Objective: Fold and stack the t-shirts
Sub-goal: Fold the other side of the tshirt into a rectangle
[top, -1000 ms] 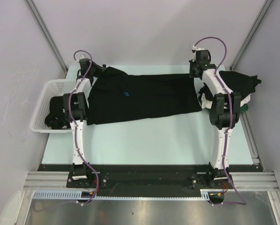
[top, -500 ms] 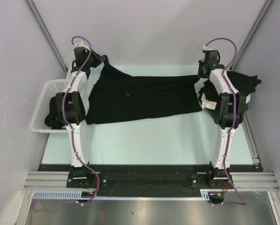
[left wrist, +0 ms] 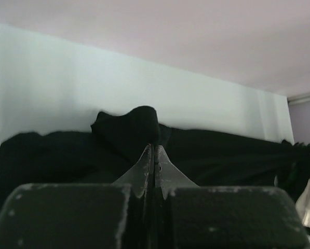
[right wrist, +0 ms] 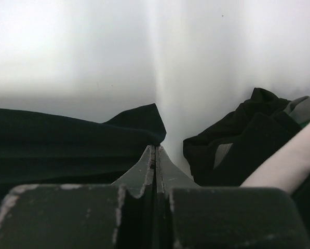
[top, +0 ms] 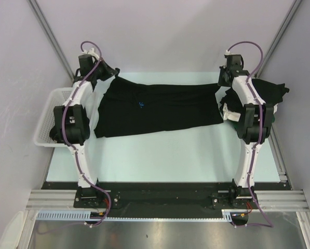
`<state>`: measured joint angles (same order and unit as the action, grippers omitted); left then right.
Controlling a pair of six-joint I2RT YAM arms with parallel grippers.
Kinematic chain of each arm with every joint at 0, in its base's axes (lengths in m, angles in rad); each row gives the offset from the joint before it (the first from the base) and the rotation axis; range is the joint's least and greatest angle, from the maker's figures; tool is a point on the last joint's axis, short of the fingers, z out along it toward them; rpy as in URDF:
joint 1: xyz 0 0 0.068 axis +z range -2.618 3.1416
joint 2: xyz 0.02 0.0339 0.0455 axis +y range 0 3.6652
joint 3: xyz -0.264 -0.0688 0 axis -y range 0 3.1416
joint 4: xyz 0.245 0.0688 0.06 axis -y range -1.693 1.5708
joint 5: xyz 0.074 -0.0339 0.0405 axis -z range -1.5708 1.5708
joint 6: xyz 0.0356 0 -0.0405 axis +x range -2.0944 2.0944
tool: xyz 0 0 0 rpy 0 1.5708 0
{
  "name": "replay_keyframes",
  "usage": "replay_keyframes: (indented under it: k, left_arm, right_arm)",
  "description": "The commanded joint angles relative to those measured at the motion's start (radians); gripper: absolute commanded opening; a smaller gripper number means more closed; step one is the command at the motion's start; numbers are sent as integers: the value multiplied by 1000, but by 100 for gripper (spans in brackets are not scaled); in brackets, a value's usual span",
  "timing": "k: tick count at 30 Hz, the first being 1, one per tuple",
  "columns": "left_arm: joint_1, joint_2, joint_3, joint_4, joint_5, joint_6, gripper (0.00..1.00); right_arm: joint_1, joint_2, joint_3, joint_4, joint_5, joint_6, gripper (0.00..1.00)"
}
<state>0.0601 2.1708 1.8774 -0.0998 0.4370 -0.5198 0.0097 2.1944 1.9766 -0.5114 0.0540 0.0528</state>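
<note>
1. One black t-shirt (top: 157, 110) lies spread flat and wide on the tabletop (top: 160, 155), its small blue chest mark (top: 140, 105) facing up. Only loose creases and folds show in it yet, so I judge the folding of this shirt to be at its very start.
2. The left hand (left wrist: 154, 148) is pressed together on the far-left corner of the black t-shirt, and the cloth rises from the tabletop up to it.
3. The right hand (right wrist: 155, 148) is likewise clamped on the far-right corner of the black t-shirt, with the fabric bunched at its tips.
4. With both far corners gripped, the likely step in hand is bringing the far edge over toward the near edge.
5. No neat folded stack can be seen anywhere. Just right of the black t-shirt lies a rumpled heap of t-shirts (top: 269, 93), mostly black with white and green showing at its near side. It looks unfolded, so most of the task seems left to do.
6. Just left of the black t-shirt stands a white mesh basket (top: 45, 104). Dark cloth (top: 58, 129) lies in its near end, partly hidden by the left arm. Whether that is one shirt or several cannot be told.
</note>
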Motion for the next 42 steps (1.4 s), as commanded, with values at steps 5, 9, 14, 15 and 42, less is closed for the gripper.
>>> replay_keyframes:
  k: [5, 9, 14, 15, 42]
  left_arm:
    - [24, -190, -119, 3, 37, 67, 0]
    - [52, -193, -101, 46, 25, 17, 0]
    - [67, -181, -24, 74, 11, -11, 0]
    - [70, -178, -14, 75, 8, -13, 0]
    - [142, -238, -52, 65, 45, -23, 0]
  right_arm:
    - [-2, -81, -16, 5, 9, 5, 0]
    - [-2, -53, 21, -1, 3, 2, 0]
    - [-2, -10, 39, 28, -6, -28, 0]
    - [-4, 4, 60, 31, -5, -33, 0]
    - [-2, 113, 295, 149, -146, -50, 0]
